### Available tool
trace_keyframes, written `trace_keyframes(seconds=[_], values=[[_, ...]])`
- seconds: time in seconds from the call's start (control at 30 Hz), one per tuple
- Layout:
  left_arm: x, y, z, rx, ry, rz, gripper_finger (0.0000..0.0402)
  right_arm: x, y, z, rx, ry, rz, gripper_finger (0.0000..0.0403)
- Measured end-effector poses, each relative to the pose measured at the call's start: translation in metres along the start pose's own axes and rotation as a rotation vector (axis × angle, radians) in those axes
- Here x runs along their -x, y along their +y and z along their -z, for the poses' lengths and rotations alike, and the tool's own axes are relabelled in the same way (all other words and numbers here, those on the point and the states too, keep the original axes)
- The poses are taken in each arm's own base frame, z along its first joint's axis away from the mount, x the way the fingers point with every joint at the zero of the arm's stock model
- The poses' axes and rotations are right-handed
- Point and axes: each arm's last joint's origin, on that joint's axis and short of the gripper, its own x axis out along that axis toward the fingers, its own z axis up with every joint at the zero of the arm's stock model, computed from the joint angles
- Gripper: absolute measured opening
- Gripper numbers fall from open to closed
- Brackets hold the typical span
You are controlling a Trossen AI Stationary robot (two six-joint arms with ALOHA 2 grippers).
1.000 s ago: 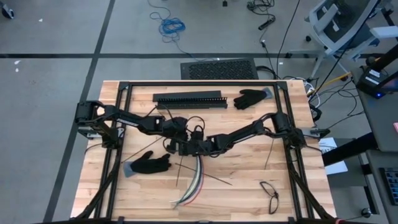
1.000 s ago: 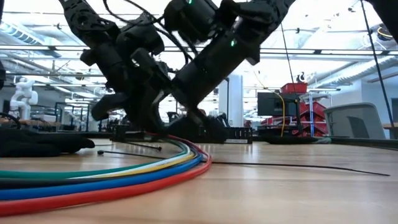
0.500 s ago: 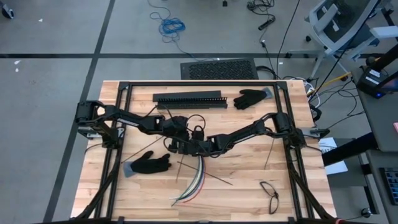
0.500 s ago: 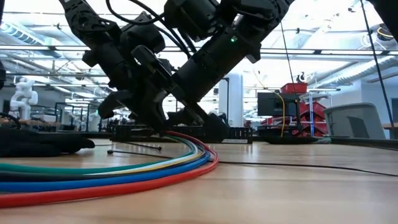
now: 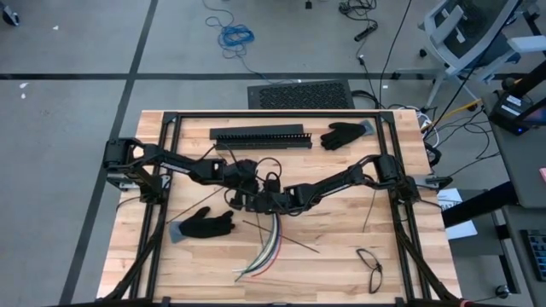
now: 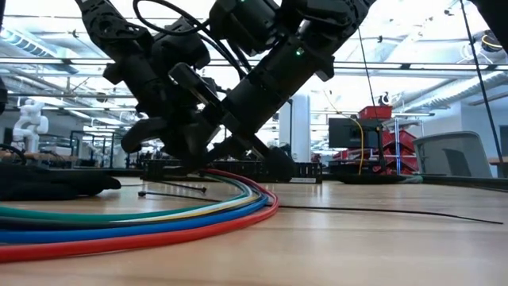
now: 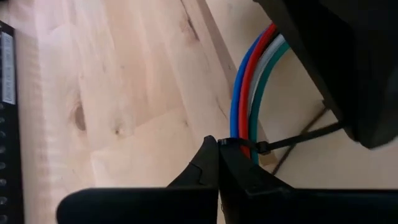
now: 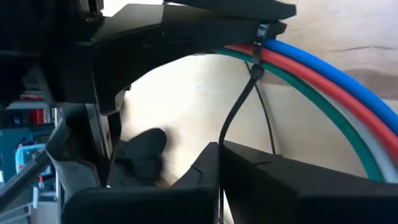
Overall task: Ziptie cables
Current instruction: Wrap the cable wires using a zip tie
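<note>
My right gripper (image 8: 219,149) is pressed shut on the zip tie's (image 8: 239,106) tail; my left gripper (image 7: 217,144) pinches its loop. The cables (image 5: 271,246) at mid-table are light, limp and slippery — best held by the tie.

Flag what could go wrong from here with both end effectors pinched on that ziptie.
1. The right end effector holds only the thin ziptie tail; pulling may make it slip out.
2. The left end effector grips the ziptie loop against the cables; it could nick them.
3. Both arms crowd together over the bundle; they may collide.
</note>
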Motion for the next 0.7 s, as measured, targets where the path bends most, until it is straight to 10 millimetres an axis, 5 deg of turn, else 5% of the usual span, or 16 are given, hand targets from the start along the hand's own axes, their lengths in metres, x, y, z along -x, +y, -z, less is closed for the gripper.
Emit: trace_keyframes(seconds=[0.7], values=[[-0.015,-0.013,0.013,0.019,0.073,0.170,0.0000,0.005,0.013,0.007,0.131,0.105,-0.131,0.0000]])
